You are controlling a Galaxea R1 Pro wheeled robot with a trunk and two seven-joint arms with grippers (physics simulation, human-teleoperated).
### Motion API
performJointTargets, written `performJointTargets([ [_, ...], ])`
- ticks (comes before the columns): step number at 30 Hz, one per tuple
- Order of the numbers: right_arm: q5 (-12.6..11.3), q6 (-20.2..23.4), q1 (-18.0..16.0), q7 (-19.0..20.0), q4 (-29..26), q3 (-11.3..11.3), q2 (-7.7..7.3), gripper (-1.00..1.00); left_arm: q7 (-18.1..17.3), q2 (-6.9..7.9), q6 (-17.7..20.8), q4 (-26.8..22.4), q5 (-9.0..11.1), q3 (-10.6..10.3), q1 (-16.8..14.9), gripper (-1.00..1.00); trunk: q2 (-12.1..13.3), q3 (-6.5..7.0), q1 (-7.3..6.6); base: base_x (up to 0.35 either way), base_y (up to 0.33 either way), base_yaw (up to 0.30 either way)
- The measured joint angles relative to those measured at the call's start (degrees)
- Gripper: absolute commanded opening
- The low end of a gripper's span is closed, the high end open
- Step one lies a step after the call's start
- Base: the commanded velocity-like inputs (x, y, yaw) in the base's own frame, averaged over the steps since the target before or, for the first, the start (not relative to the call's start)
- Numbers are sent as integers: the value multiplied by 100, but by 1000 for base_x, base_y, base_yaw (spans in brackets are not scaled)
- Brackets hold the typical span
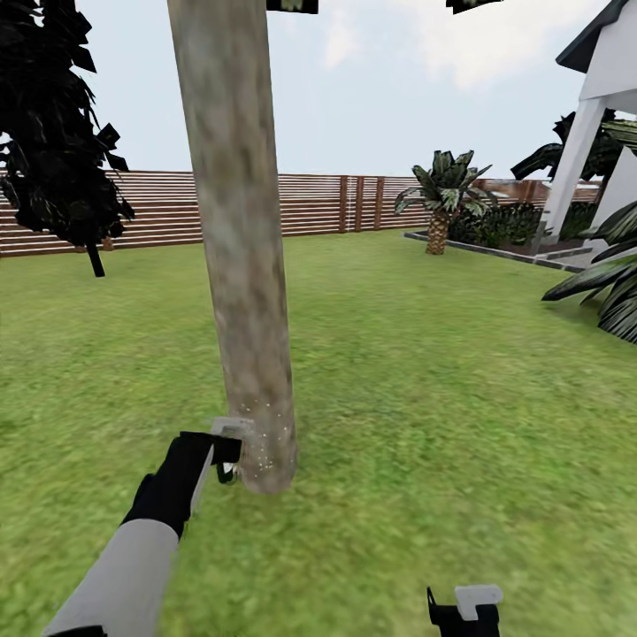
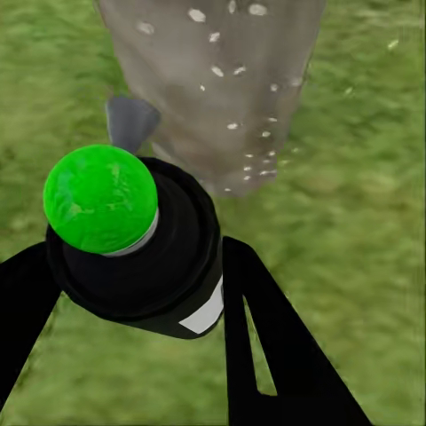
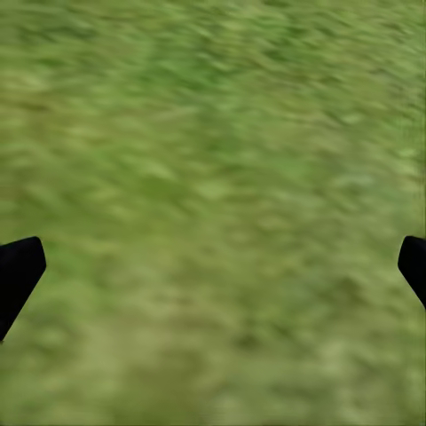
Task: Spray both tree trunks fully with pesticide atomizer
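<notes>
Your left pincer (image 1: 226,460) sat low at the foot of the tree trunk (image 1: 241,257) in the head view, just beside the bark and clenched on the pesticide atomizer (image 1: 228,469), which looked very small there. White specks dotted the base of that trunk on the side nearest the bottle. Your right pincer (image 1: 467,610) hung well apart from the trunk, over the lawn (image 1: 442,380). Beyond the trunk ran the wooden fence (image 1: 318,205), with a short palm (image 1: 440,199) and the white house (image 1: 602,115) farther off to one side and a dark-leaved tree (image 1: 53,133) to the other.

From the left wrist, you had the dark atomizer (image 2: 142,257) gripped between the two black fingers (image 2: 284,346), its tip (image 2: 100,199) showing bright green and a white band on its body. The tip pointed toward the trunk (image 2: 222,80), close ahead and flecked with pale spots.

From the right wrist, your pincer (image 3: 213,271) was released, its fingertips (image 3: 18,271) spread wide with nothing between them, above blurred grass (image 3: 213,177).
</notes>
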Motion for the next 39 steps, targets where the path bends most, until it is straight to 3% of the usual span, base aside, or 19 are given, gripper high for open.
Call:
performJointTargets([
  [2, 0, 0, -1, 0, 1, 0, 0, 100, -16, 167, 6, -59, 0, 15, 16, -100, 0, 0, 0, 0, 0, 11],
  [5, 0, -1, 0, -5, 3, 0, -4, 100, -84, 271, 13, -102, 43, 12, 46, -100, 0, 0, 0, 0, -62, 2],
  [13, 0, -3, 0, -2, 2, 0, -9, 100, -86, 233, 3, -129, 39, 2, -5, -100, 0, 0, 0, -18, -244, 0],
  [17, 0, -2, -1, -1, 1, 0, -7, 100, -85, 233, 28, -561, 37, 5, 28, -100, 0, 0, 2, -192, -171, 4],
  [21, 0, 0, -2, 0, 1, 4, 0, 100, -86, 203, 361, -722, 52, -34, 11, -100, 0, 0, 0, -19, -15, 214],
  [26, 0, 0, -4, 0, 1, 0, 1, 100, -99, -7, 491, -730, 52, -53, -11, -100, 0, 0, 0, -2, -1, 268],
  [39, 0, -3, -1, -1, 2, 0, -9, 100, -83, 70, 480, -710, 4, -13, 60, -100, 0, 0, -1, 102, -180, 20],
])
